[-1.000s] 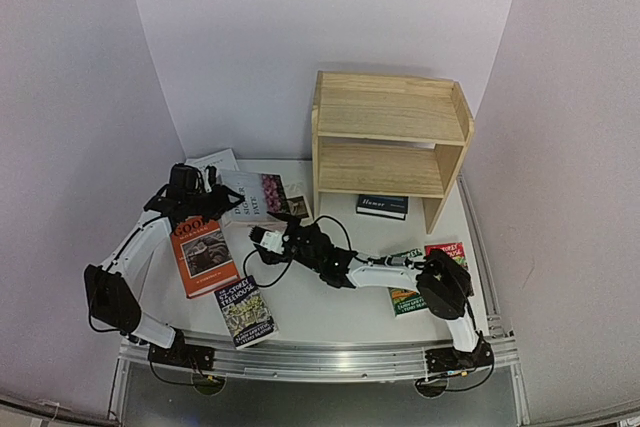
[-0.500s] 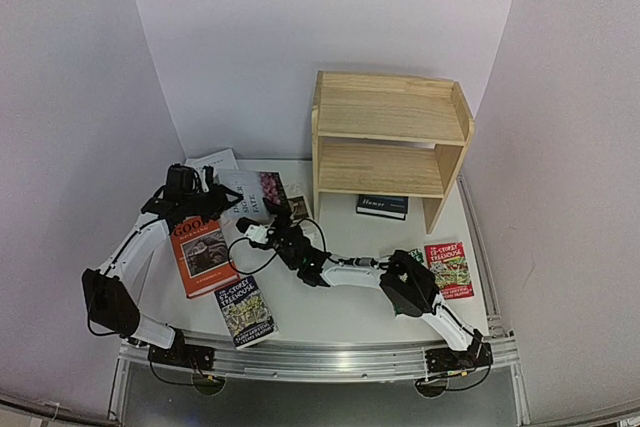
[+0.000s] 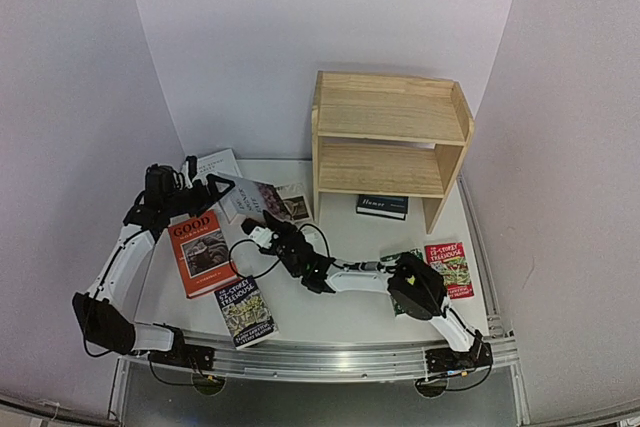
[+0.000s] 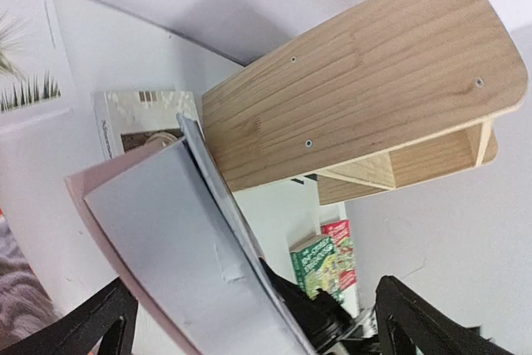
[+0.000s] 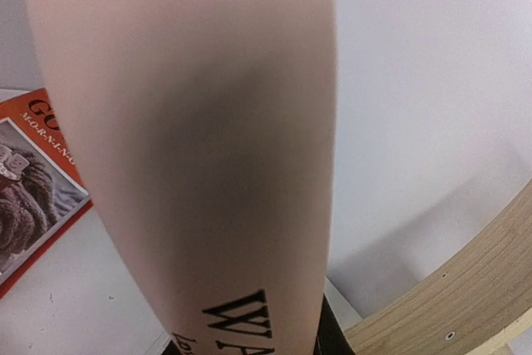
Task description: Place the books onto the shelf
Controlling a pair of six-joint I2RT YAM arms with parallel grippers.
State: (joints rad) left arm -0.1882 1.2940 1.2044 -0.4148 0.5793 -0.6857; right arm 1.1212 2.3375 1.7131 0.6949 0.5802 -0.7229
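Book (image 4: 166, 230) clamped between right fingers (image 4: 301, 309), left fingers (image 4: 416, 322) spread alongside

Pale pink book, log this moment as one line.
pale pink book: tilted up | right gripper: shut on it | left gripper: open, apart from it | shelf: both tiers bare

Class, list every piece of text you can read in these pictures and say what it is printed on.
"GOOD": orange book
"MORNIN", cut off: same orange book
"Humor": navy book
"TREEHOUSE": blue paperback and red paperback
"WA", cut off: pale pink book
Green paperback and all smaller print: too small to read.
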